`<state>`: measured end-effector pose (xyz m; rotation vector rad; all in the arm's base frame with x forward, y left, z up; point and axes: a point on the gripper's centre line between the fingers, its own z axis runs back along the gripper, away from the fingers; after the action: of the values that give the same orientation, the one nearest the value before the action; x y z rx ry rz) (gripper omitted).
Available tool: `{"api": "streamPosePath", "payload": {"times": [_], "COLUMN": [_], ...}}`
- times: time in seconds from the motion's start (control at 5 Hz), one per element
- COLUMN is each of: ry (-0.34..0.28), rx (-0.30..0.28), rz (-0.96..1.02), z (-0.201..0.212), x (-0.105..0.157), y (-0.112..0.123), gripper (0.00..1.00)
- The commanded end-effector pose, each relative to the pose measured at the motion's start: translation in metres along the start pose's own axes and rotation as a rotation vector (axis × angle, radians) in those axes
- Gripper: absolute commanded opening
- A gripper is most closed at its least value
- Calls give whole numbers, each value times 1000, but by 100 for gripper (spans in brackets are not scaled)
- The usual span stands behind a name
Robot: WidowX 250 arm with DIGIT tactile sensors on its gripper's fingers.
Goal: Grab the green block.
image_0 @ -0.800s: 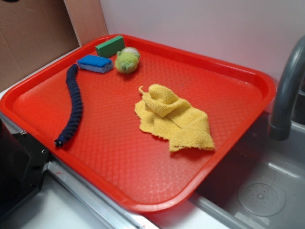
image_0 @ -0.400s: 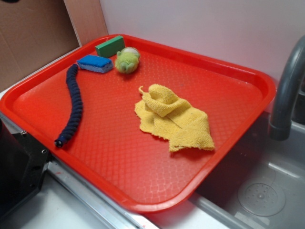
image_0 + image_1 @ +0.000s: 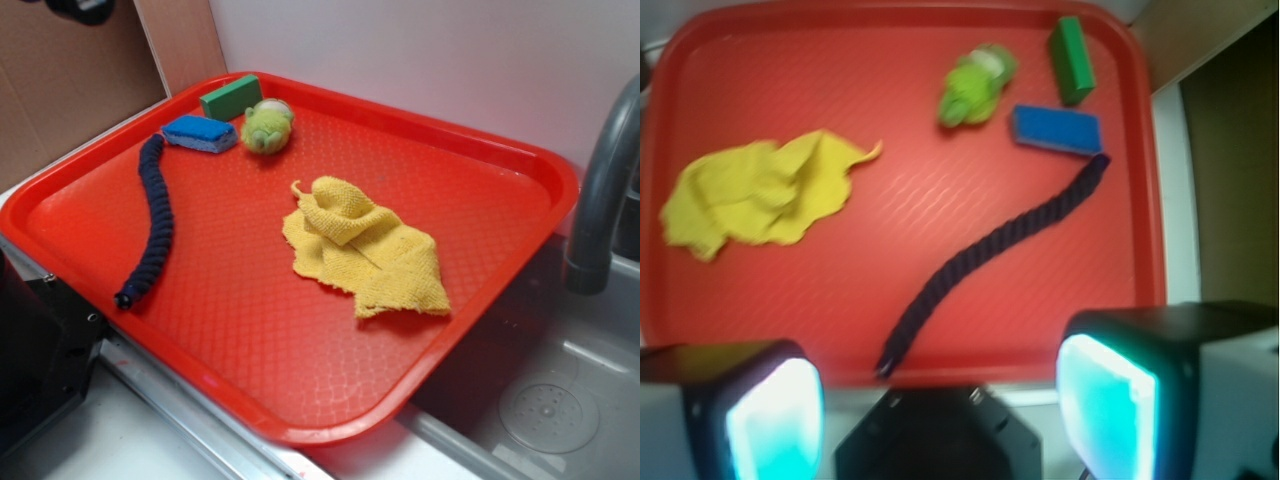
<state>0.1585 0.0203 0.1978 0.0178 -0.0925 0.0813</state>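
Observation:
The green block [image 3: 231,97] lies flat in the far left corner of the red tray [image 3: 480,150]; in the wrist view the block [image 3: 1071,58] is at the top right. My gripper [image 3: 940,415] is open and empty, high above the tray's left side, far from the block. Its two fingers [image 3: 770,415] frame the bottom of the wrist view. In the exterior view only a dark bit of the arm [image 3: 80,8] shows at the top left.
A blue sponge [image 3: 200,133] and a fuzzy yellow-green plush toy [image 3: 267,125] lie next to the block. A dark blue rope [image 3: 155,220] runs along the tray's left side. A crumpled yellow cloth [image 3: 365,245] lies mid-tray. A sink and grey faucet [image 3: 605,180] stand right.
A dark part of the arm has come into the exterior view at the top left. The things on the tray have not moved.

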Motion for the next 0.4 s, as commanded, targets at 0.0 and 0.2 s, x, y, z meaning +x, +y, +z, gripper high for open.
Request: {"api": "streamPosePath", "payload": {"times": [0.0,0.2], "ry": [-108,-142], "rx": [38,87], "rz": [0,-4], "z": [-43,-64], "x": [47,66], "y": [51,62], "gripper": [100,100]}}
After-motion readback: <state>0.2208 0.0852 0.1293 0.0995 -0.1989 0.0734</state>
